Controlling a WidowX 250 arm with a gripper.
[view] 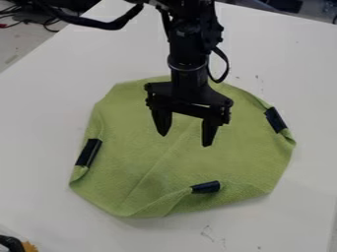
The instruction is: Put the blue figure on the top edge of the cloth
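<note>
- Gripper (185, 138): over the middle of the cloth, fingers spread apart, tips pointing down, a wide gap between them.
- Arm (189, 54): enters from the top, crossing the cloth's far edge.
- Green cloth (141, 162): wrinkled, rim partly folded over, white table (39, 133) surface on both sides of it.
- Dark pieces on its rim: one at left (89, 152), one at upper right (276, 120), one on the near fold (205, 187). I cannot tell which, if any, is the blue figure.
- Faint table marks (208, 233) near the bottom: unreadable.
- Table edges: slanting across upper left and upper right.
- Cables (43, 20): beyond the upper-left edge.
</note>
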